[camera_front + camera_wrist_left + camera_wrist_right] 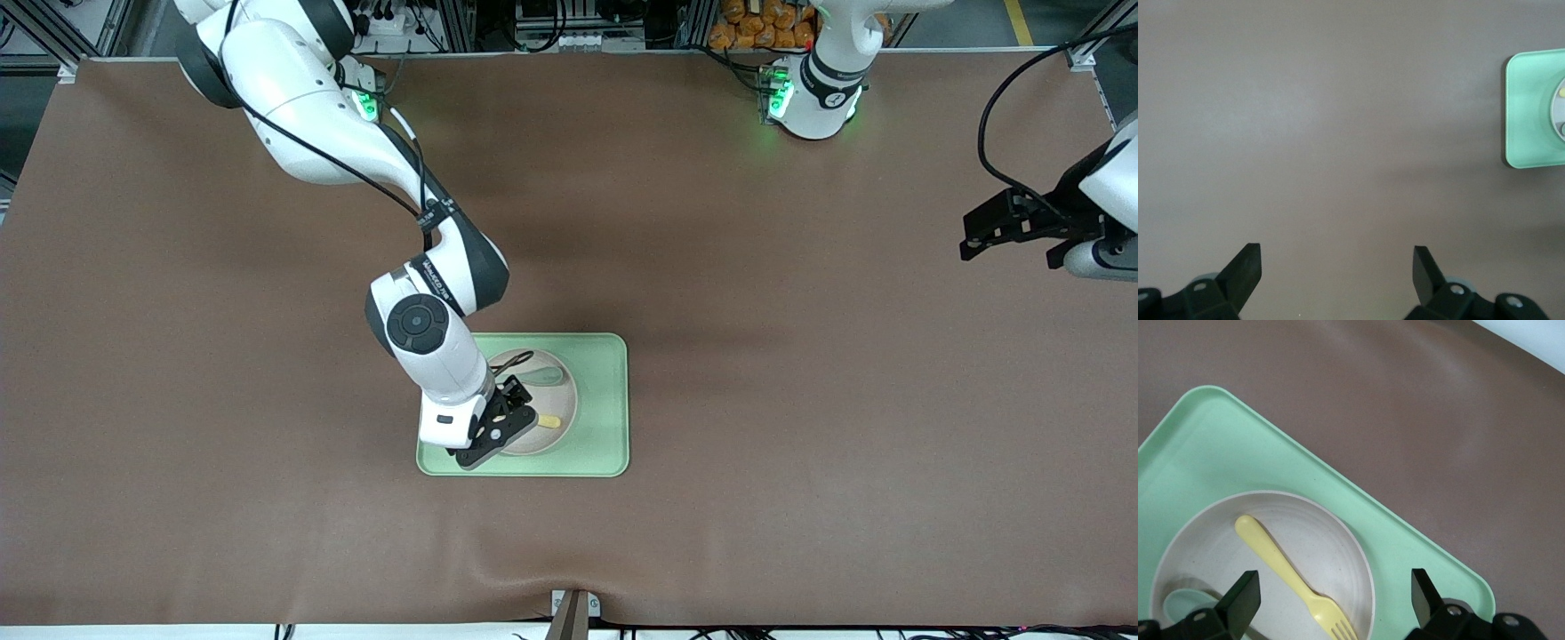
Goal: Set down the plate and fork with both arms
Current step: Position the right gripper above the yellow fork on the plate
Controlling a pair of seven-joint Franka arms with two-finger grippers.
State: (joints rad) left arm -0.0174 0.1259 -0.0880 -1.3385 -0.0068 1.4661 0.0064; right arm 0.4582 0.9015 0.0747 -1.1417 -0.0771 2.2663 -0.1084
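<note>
Your fork (1288, 577) lies on the plate (1325, 540) in the tray (605, 400), at the plate's 6 o'clock; little seems left. Right gripper (1331, 597) hovers over it, open and empty; left gripper (1337, 267) moves open over bare table (800, 356).

Fork (1293, 581) and spoon (1185, 603) in plate (1345, 547) on tray (1238, 447).

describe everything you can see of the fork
The fork is small, pale yellow and looks like plastic, with a rounded handle and short tines. It lies flat in the off-white plate, which sits on the green tray, beside a grey-green spoon. The open right gripper is above it, not touching.
</note>
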